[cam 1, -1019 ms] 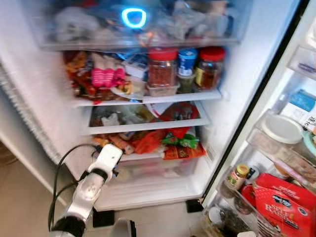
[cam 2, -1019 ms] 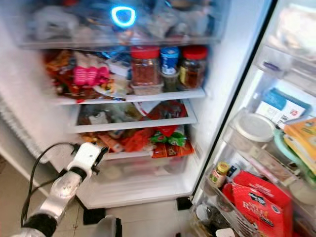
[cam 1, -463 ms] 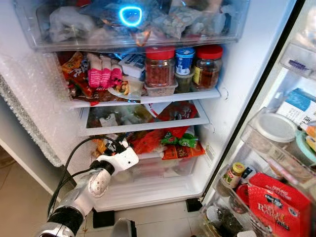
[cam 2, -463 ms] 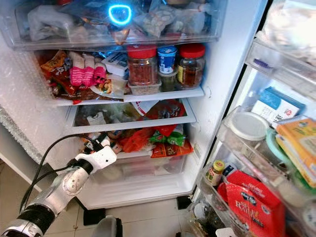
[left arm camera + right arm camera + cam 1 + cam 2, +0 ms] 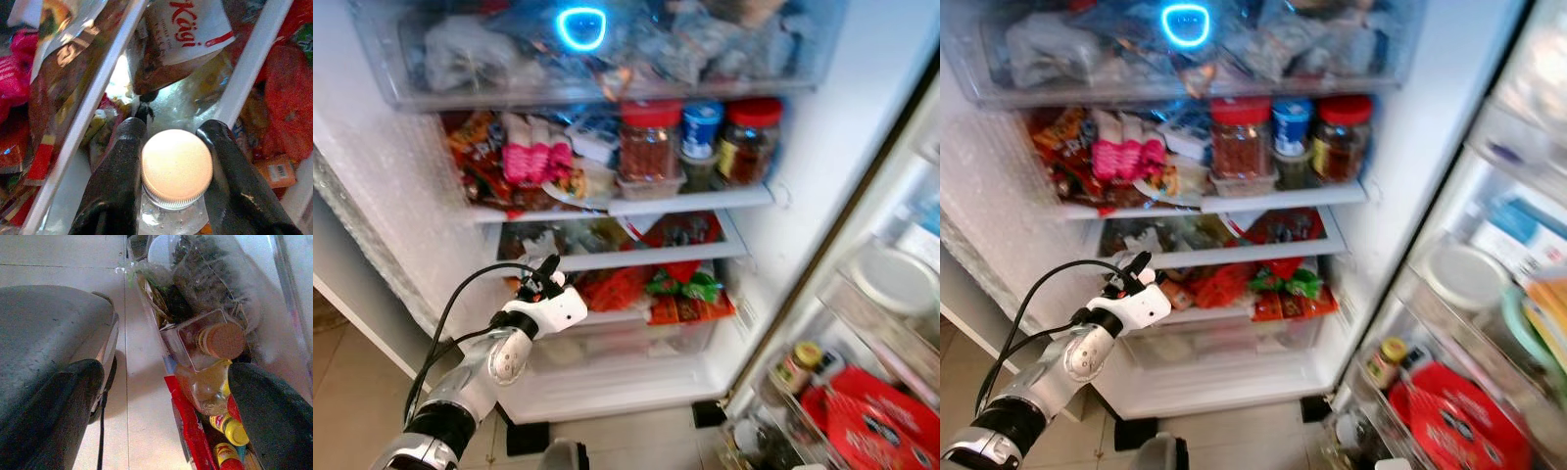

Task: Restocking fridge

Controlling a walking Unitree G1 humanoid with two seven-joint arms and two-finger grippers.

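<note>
Raised since a moment ago, the left gripper [image 5: 171,166] now reaches toward the fridge's lower shelf [image 5: 636,257], its black fingers [image 5: 122,171] clamped on a clear bottle [image 5: 176,169] with a pale cap. Red snack packets [image 5: 617,286] lie just beyond. The right gripper [image 5: 161,396] hangs with fingers spread wide over the door bin [image 5: 195,347].

Fridge interior [image 5: 607,206] brightly lit from inside; blue ring light [image 5: 580,27] glows on top drawer. Head views soft with motion blur, worst on door shelves [image 5: 1489,323] at right. Left wrist view: bottle cap [image 5: 176,165] overexposed, packets behind fairly sharp. Right wrist view evenly lit, fingers [image 5: 58,421] dark, blurred.
</note>
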